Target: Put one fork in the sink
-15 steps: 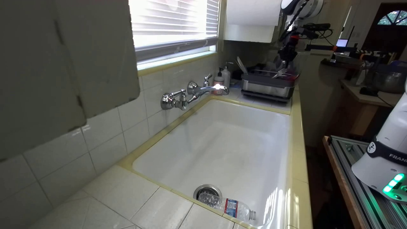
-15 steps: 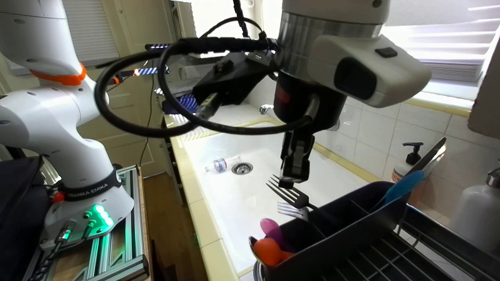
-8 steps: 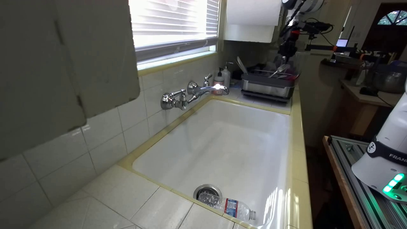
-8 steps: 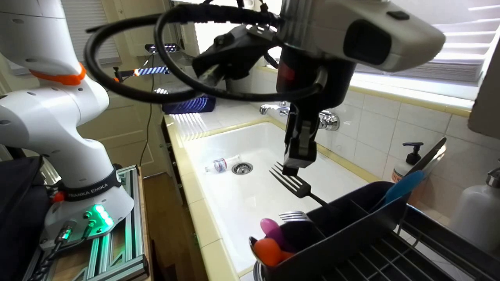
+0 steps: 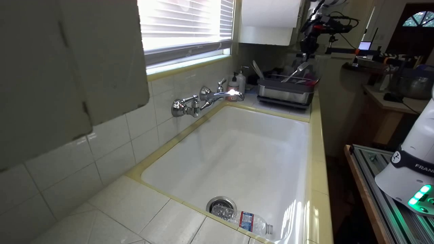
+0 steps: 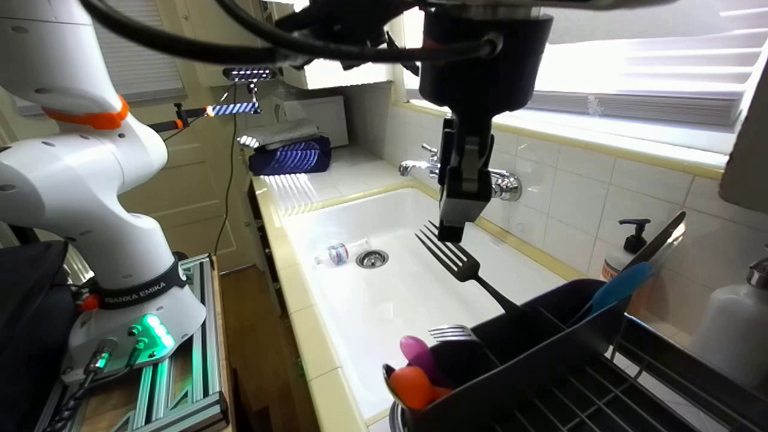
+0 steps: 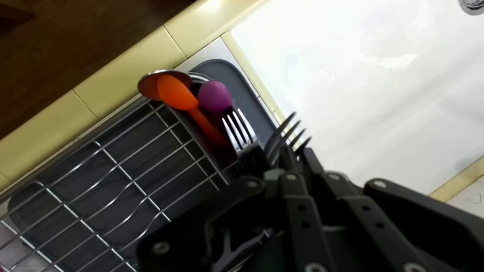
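Under the window (image 5: pixel 188 30), the sink (image 6: pixel 414 312): big white basin, my target. Just beyond its end, the dish rack (image 5: pixel 284 96), and along the rack's sink side the dark cutlery holder (image 6: pixel 528 360).

Over the holder, my gripper (image 6: pixel 453 233), pointing down, fingers pressed together on the fork (image 6: pixel 467 270). The pinch looks to be up at the tined end, not the handle; too dark in the wrist view for the exact contact.

Relation to watch: most of the fork lies below the fingertips, on a slant. Tines high, showing against the sink's rim in the wrist view; handle slanting down toward the wall side, back to the holder. Its tail is lost against the dark plastic, so I cannot tell whether it is out. By my reckoning, about half done: fork in grip, carry to come. Next, as I read it: lift along the handle's own line until the tail clears, then across to the sink. Going sideways early could lever the handle on the holder and twist the fork loose.

Smaller, in the holder: a second fork (image 7: pixel 242 132), apart from my pinch, a purple spoon (image 7: pixel 214 96) just beside it. I would avoid dragging either along.
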Available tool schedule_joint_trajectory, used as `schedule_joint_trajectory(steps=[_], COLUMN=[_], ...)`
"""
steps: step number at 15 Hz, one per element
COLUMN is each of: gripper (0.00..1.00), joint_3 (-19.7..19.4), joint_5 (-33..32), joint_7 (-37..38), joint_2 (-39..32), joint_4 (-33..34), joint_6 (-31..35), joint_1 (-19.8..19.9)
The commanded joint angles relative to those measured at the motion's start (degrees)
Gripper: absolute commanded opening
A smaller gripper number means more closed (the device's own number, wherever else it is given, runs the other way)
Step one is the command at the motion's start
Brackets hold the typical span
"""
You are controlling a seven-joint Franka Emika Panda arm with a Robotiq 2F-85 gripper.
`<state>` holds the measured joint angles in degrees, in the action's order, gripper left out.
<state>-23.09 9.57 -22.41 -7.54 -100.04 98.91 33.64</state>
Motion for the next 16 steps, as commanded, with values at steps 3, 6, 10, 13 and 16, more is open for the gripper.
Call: schedule_joint_trajectory(steps=[3,6,10,13,16], gripper=[0.02,0.02,0.02,0.02,0.02], joint_3=[-0.7,-0.7,-1.1,-1.1,-0.9], joint_5=[-3.0,-3.1,-3.9,-4.9,-6.2], joint_7=[-0.4,-1.5,-0.1,0.1,0.1], joint_2=[0.7,0.6,-0.6,-2.4,-5.0], joint_4=[1.4,2.3,3.6,3.3,2.9], joint_6=[-2.0,-3.0,-1.2,0.2,1.2], joint_1=[-0.6,-0.3,-0.3,-0.4,-0.2])
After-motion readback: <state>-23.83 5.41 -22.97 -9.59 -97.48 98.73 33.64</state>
